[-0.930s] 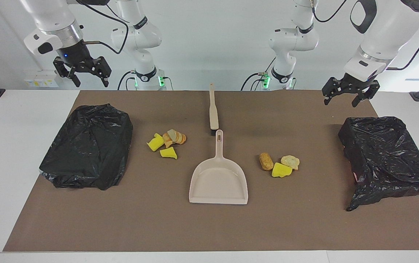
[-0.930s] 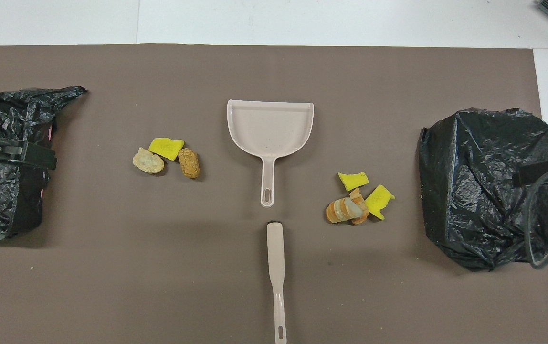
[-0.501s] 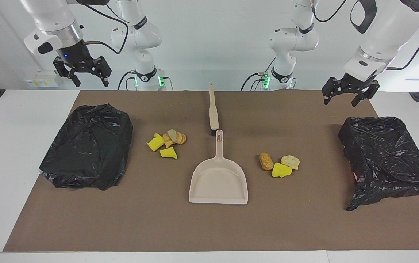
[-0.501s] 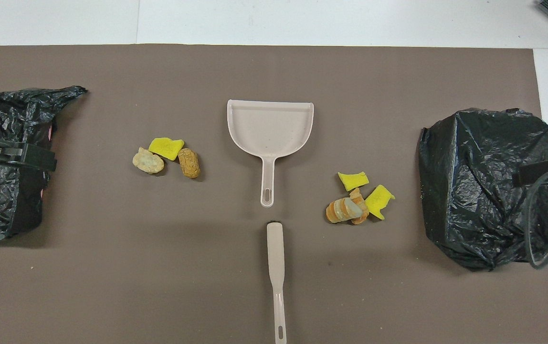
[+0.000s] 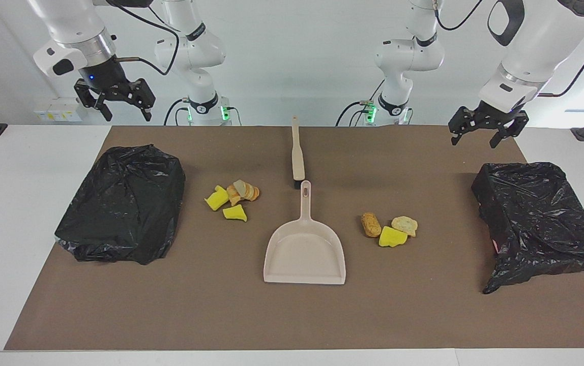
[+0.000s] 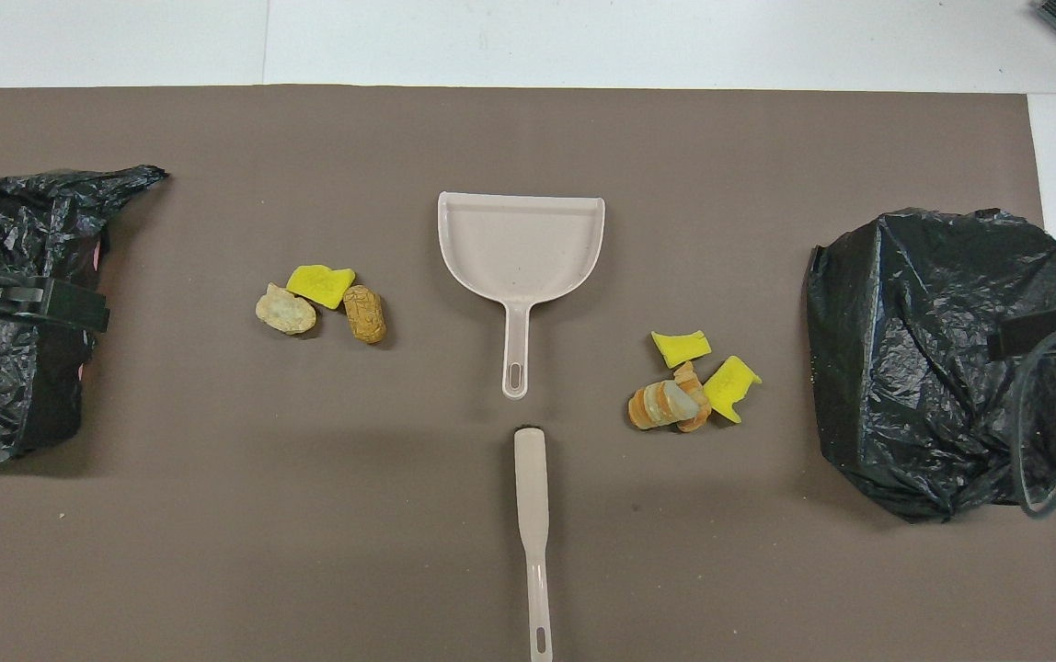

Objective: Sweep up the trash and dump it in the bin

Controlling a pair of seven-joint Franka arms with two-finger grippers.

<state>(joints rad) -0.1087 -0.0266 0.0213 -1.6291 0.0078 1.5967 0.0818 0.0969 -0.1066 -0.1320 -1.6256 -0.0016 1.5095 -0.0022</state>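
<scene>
So nothing's started: both tools, left tool and right tool, hang open and empty. Next, grab the brush and dustpan below between them.

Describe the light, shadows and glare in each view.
Facing view: even overhead light, soft short shadows under the dustpan and scraps, sheen on the black bags, bright window glare at the left arm's end. Overhead view: soft shadows darken the mat beside the bags.
</scene>
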